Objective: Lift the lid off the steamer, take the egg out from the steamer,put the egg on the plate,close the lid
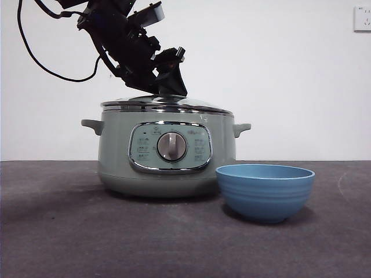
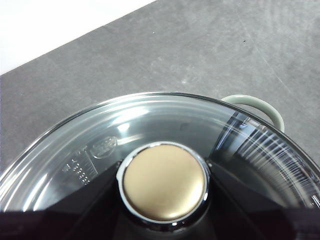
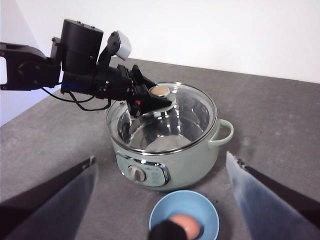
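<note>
The pale-green steamer stands at mid-table with the glass lid resting on its rim. My left gripper comes down from the upper left, its jaws closed around the lid's round knob. The right wrist view shows this too, with the left gripper on the lid. The sky-blue plate sits in front of the steamer, to the right. An egg lies in the plate. My right gripper is open and empty, high above the plate and the steamer.
The dark grey table runs back to a white wall. A wall socket is at the top right. The steamer's side handle sticks out beyond the lid.
</note>
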